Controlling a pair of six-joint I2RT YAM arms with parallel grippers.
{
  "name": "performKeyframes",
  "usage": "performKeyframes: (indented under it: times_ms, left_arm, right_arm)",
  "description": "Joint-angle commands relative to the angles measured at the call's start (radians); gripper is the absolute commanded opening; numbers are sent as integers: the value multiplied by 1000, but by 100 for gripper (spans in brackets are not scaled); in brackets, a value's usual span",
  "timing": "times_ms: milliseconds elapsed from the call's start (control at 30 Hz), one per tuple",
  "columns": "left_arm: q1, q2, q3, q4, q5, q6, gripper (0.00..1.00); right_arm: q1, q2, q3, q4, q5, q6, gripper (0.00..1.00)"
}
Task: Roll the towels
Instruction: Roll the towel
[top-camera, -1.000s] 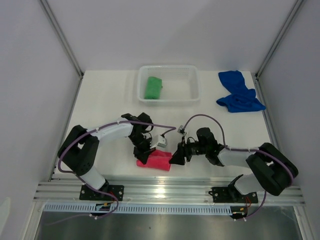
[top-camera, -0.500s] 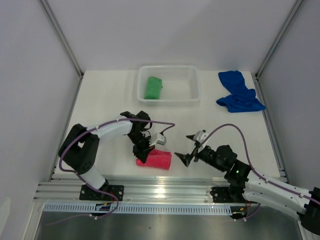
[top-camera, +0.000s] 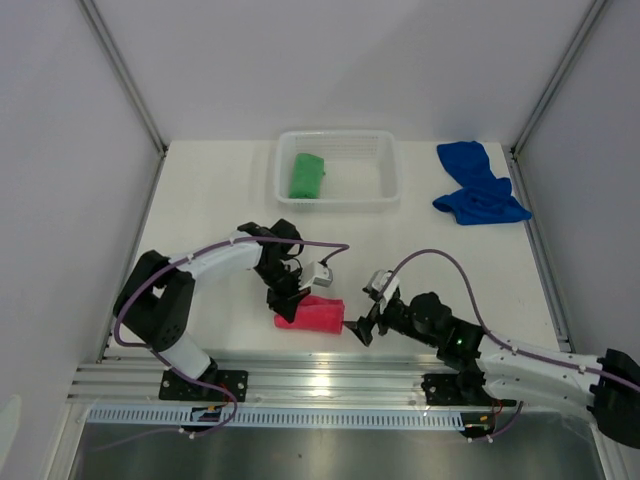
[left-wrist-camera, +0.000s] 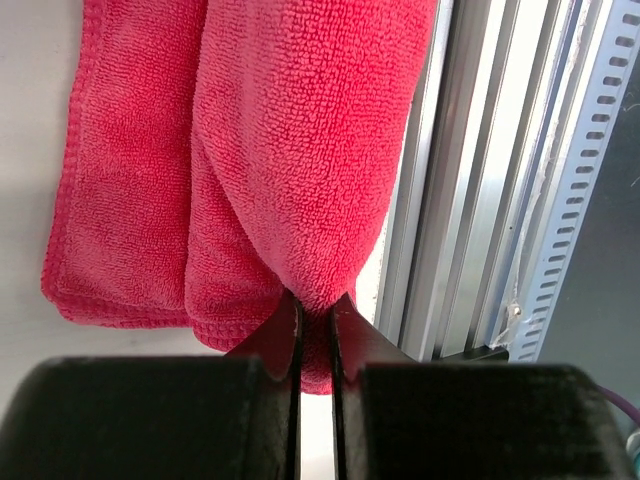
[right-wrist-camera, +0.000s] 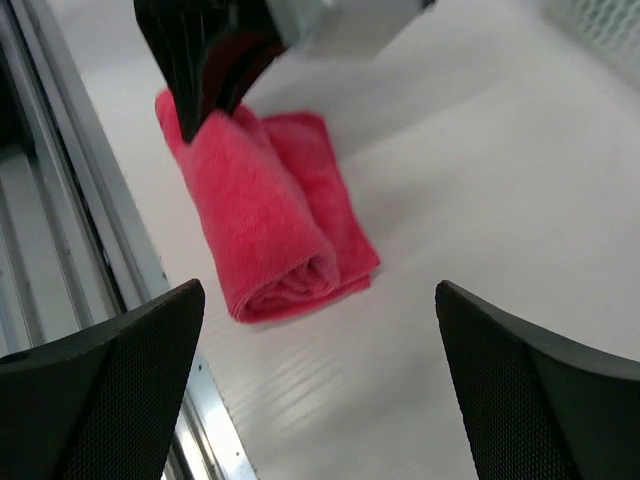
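The pink-red towel (top-camera: 312, 315) lies rolled near the table's front edge; it also shows in the left wrist view (left-wrist-camera: 290, 150) and the right wrist view (right-wrist-camera: 262, 222). My left gripper (top-camera: 287, 309) is shut on its left end, the fold pinched between the fingertips (left-wrist-camera: 316, 312). My right gripper (top-camera: 360, 326) is open and empty just right of the roll, jaws wide apart (right-wrist-camera: 320, 380). The green towel (top-camera: 306, 175) lies rolled in the white basket (top-camera: 385, 185). The blue towel (top-camera: 478, 185) lies crumpled at the back right.
The aluminium rail (top-camera: 330, 378) runs along the table's front edge, right beside the pink-red roll. White walls and slanted frame posts close in the left, right and back sides.
My right gripper let go of the roll's right end, drew back right, then came back close to it, open. My left gripper stays shut on the left end.
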Motion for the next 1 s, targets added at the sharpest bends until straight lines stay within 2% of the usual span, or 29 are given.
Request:
performKeyframes:
  times_ms: [0, 100, 233, 300, 467, 733, 967]
  left_arm:
    - [10, -46, -5, 19, 23, -1, 1]
    - [10, -46, -3, 12, 13, 4, 1]
    - [10, -56, -14, 8, 14, 14, 1]
    - [11, -59, -23, 8, 17, 19, 1]
    - [10, -47, -19, 11, 19, 19, 1]
    - [10, -40, -9, 5, 27, 20, 1]
    - [10, -39, -14, 6, 31, 23, 1]
  right_arm:
    - [30, 116, -30, 168, -52, -5, 99]
    - [7, 259, -16, 294, -78, -16, 99]
    - [-94, 342, -47, 510, -240, 39, 99]
    - [-146, 362, -47, 544, -292, 48, 99]
    - [-175, 411, -6, 564, -452, 86, 99]
    - [-182, 604, 4, 700, -492, 145, 99]
    - [-175, 691, 8, 777, -491, 162, 99]
